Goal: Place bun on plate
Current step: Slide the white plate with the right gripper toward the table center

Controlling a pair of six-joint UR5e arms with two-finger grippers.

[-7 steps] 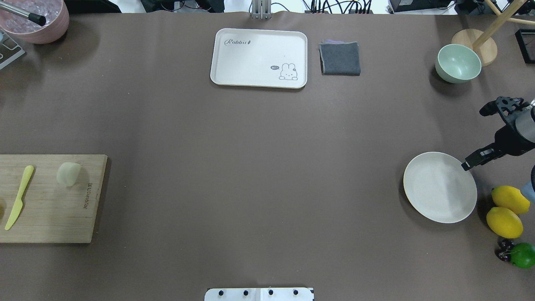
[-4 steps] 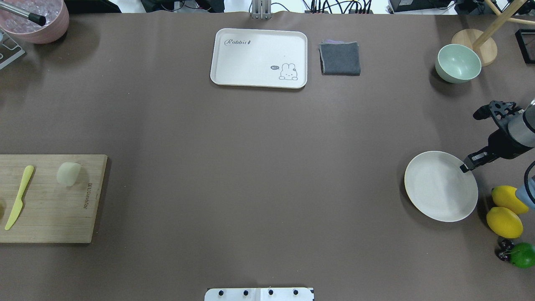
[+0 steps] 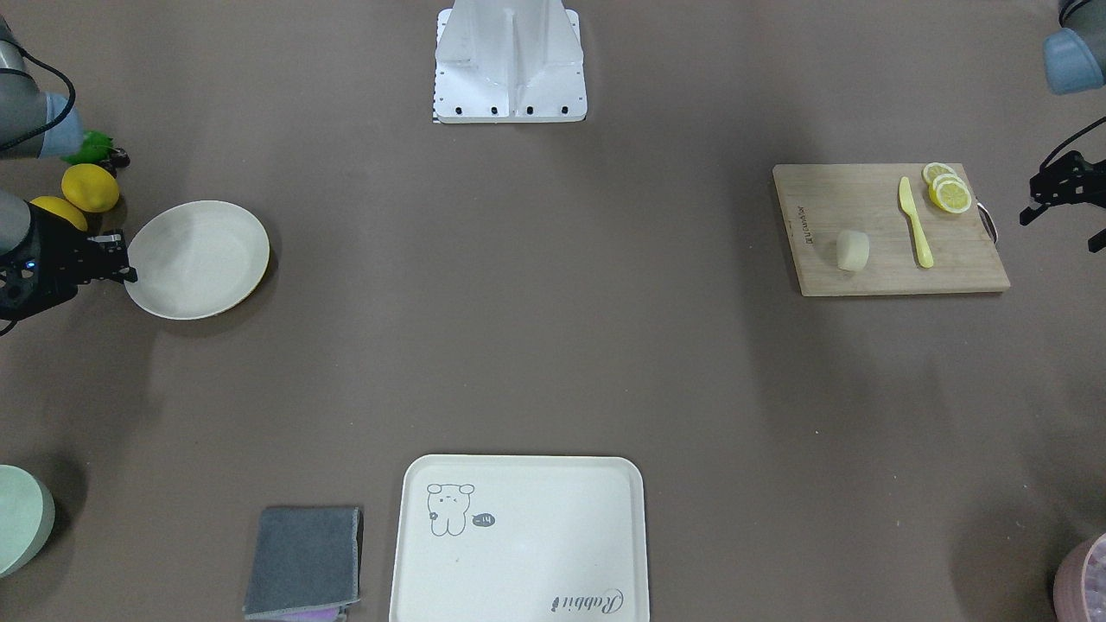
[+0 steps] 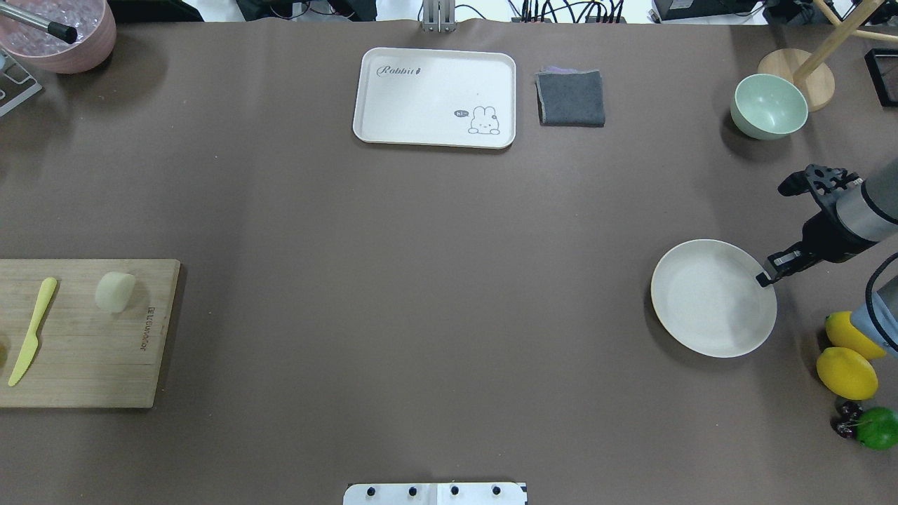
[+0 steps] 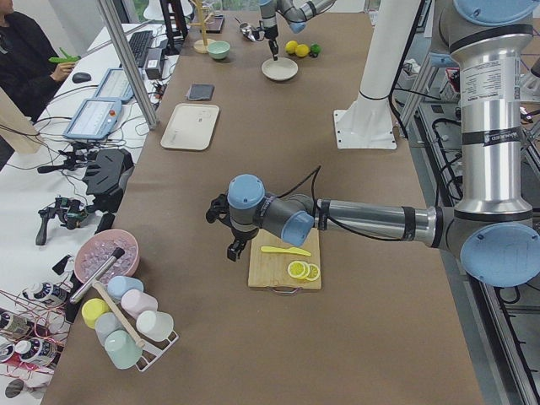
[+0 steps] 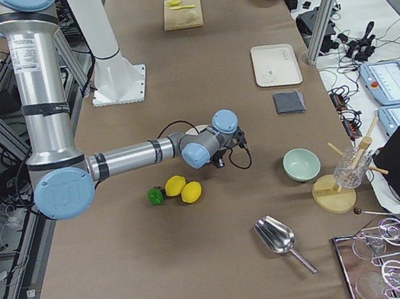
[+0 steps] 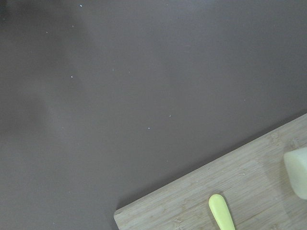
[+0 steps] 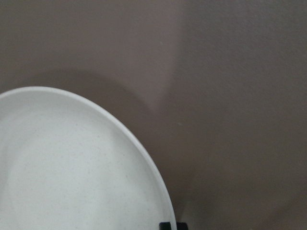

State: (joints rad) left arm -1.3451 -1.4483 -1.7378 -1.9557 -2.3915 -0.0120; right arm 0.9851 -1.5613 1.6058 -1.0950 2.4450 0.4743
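Nearest band, robot's right: the plate (image 4: 701, 308) lies empty on the brown table. The right gripper (image 4: 763, 279) has its tips on the plate's right rim, jaws drawn almost together. As far as the overhead and right wrist views allow, it is pinching that rim. Change over the last 1 s: plate and gripper have travelled together toward the table's middle and a little away from the robot. The plate still sits close to the 2 lemons (image 4: 847, 372) it was near before. Same band, robot's left: the bun (image 4: 115, 291) rests on the cutting board (image 4: 91, 351), beside the yellow knife (image 4: 31, 330), and has not moved. The left gripper (image 3: 1056, 231) hangs off the board's outer end, beyond the lemon slices (image 3: 946, 188). Its jaws are apart and hold nothing, and its wrist camera catches only the board's corner, the end of the knife's handle and the bun's edge. Far band: the rabbit tray (image 4: 435, 84), grey cloth (image 4: 570, 98) and green bowl (image 4: 768, 105) are unchanged. Judgement: the plate is being dragged inward, probably to shorten the left arm's carry. The bun pick is not yet begun, so the task is at an early stage. Risk: a grip on a thin rim may slip during the drag.
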